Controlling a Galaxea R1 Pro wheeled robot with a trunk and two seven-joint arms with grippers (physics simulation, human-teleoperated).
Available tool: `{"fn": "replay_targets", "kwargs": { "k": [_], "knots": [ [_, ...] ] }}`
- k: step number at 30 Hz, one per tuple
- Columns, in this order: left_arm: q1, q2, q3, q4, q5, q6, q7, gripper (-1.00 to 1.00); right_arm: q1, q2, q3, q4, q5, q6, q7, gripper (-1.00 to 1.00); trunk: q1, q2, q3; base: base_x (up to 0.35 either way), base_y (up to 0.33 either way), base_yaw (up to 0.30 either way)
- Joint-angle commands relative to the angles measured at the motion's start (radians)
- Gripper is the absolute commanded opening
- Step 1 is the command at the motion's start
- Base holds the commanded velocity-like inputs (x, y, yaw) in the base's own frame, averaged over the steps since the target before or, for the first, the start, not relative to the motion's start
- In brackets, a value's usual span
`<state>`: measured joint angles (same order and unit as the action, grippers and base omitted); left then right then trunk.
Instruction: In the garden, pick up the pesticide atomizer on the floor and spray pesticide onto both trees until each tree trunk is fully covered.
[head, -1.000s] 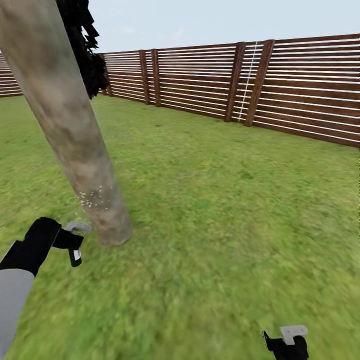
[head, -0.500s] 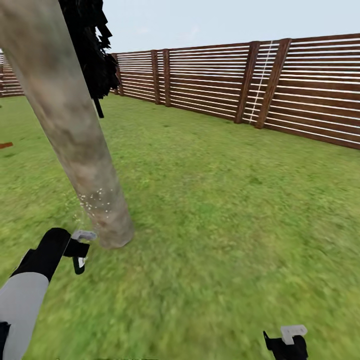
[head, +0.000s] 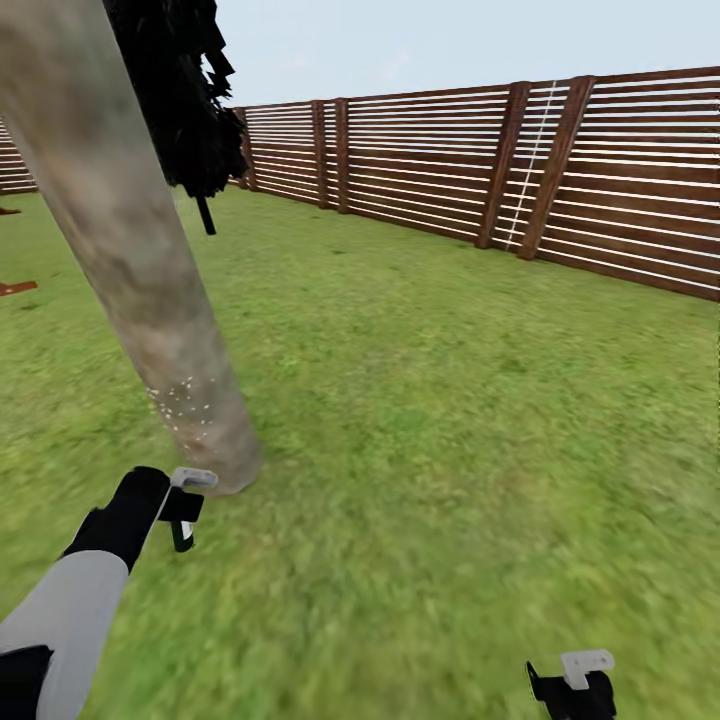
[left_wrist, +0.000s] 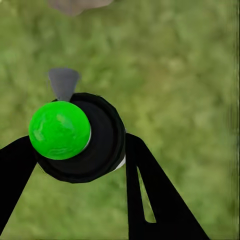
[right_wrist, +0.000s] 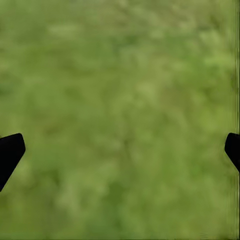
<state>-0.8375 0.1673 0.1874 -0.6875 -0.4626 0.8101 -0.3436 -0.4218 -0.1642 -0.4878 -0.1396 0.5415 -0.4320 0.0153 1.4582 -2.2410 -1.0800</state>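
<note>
Fenced lawn (head: 450, 400); left claw (head: 183, 500) clamped on atomizer (left_wrist: 80, 137) near speckled tree trunk (head: 150, 290), right claw (right_wrist: 120, 150) spread wide over grass.

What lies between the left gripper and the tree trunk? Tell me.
Nothing solid: in the head view the left gripper, shut on the pesticide atomizer, sits beside the tree trunk base, with a short strip of lawn between.

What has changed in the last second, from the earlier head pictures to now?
The camera swung left: the fence slid right in view. The left tool with the atomizer came lower and nearer the trunk's foot. The white specks on the trunk stayed low down. The left tool stayed shut on the atomizer; the right tool stayed put, open.
</note>
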Motion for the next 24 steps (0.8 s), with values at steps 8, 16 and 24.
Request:
{"fn": "replay_targets", "kwargs": {
  "k": [8,16,24],
  "knots": [
    [0.0,-0.003,0.0,0.002,0.001,0.0,0.043,-1.0,0.0,0.001,0.0,0.0,0.0,0.001,0.002,1.0,0.0,0.0,0.0,0.08,-0.272,0.033],
    [0.0,-0.035,-0.002,0.002,0.001,0.0,0.046,-1.0,0.0,0.002,0.0,0.0,0.0,0.001,0.002,1.0,0.0,0.0,0.0,0.223,-0.201,0.264],
    [0.0,-0.038,-0.003,0.008,-0.001,0.0,0.05,-1.0,0.0,-0.001,0.0,0.0,0.001,0.001,0.002,1.0,0.0,0.0,0.0,0.14,-0.249,0.129]
  ]
}}
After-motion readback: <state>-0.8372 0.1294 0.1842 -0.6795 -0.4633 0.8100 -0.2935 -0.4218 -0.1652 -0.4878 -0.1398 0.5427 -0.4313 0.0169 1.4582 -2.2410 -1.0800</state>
